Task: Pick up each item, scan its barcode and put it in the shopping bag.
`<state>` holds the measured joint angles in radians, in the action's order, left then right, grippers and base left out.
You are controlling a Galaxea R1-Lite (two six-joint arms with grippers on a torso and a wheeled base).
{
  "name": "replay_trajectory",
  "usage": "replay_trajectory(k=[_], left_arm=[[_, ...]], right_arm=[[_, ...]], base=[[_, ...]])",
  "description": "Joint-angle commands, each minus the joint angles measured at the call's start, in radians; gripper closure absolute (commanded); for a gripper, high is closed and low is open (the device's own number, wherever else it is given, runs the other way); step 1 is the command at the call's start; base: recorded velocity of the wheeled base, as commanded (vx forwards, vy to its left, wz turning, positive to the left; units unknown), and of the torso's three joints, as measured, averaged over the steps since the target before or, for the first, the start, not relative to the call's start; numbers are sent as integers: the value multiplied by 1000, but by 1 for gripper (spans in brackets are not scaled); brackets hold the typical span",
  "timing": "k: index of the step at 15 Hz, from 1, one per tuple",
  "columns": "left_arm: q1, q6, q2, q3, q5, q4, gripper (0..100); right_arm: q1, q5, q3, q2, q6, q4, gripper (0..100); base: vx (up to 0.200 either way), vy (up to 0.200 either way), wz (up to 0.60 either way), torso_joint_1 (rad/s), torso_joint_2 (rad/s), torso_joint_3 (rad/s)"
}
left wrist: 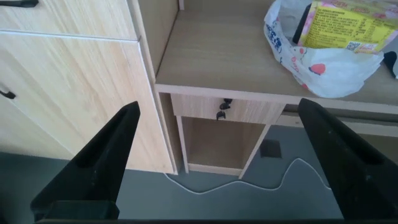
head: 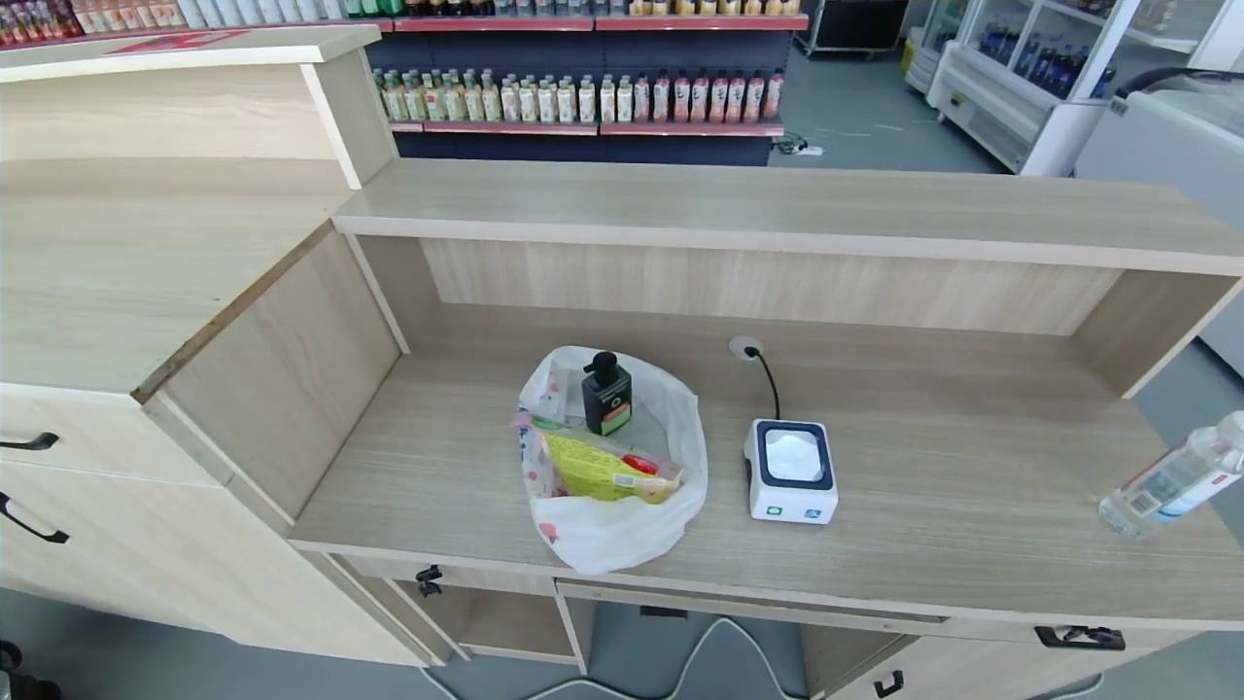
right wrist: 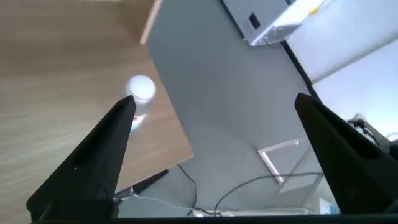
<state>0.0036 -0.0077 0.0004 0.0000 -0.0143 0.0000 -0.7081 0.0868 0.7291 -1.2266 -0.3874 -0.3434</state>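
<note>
The left gripper (left wrist: 219, 104) hangs released, fingers spread wide with nothing between them, above table-top height, facing the counter's key drawer (left wrist: 222, 111). It looks parked, since the white shopping bag (left wrist: 323, 68) already holds the yellow snack packet (left wrist: 348, 25).

The right gripper (right wrist: 214, 101) is likewise spread and empty, looking down on the white cap of a clear water bottle (right wrist: 140, 93). That suits a grasp from above, and I judge this bottle the next item to pick.

In the head view the water bottle (head: 1171, 478) sits at the far right edge of the frame, on the wooden counter (head: 972, 467); whether it stands or lies I cannot tell. Centre frame, the barcode scanner (head: 791, 470) faces up, just beside the bag's right side, so a scanned item can travel straight into the bag. A black pump bottle (head: 606, 394) stands in the bag's open mouth behind the packet.
</note>
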Motion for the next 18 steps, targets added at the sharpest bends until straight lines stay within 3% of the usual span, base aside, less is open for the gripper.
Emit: replay_trajectory(k=[1, 3, 5, 7, 11, 15, 18], left_arm=[[-1, 0, 0, 0, 0, 0, 0], [-1, 0, 0, 0, 0, 0, 0], [-1, 0, 0, 0, 0, 0, 0], [-1, 0, 0, 0, 0, 0, 0], [-1, 0, 0, 0, 0, 0, 0], [-1, 0, 0, 0, 0, 0, 0], [-1, 0, 0, 0, 0, 0, 0]], right_arm=[[-142, -1, -74, -31, 4, -19, 0], [-245, -1, -123, -96, 7, -69, 0], [-292, -2, -117, -189, 13, -235, 0], [-292, -29, -111, -231, 12, -345, 0], [-203, -137, -128, -136, 16, -339, 0], [-200, -366, -134, -51, 13, -345, 0], [-177, -372, -94, -33, 35, -342, 0]], base=[[0, 0, 0, 0, 0, 0], [0, 0, 0, 0, 0, 0], [0, 0, 0, 0, 0, 0], [0, 0, 0, 0, 0, 0], [0, 0, 0, 0, 0, 0], [0, 0, 0, 0, 0, 0], [0, 0, 0, 0, 0, 0]])
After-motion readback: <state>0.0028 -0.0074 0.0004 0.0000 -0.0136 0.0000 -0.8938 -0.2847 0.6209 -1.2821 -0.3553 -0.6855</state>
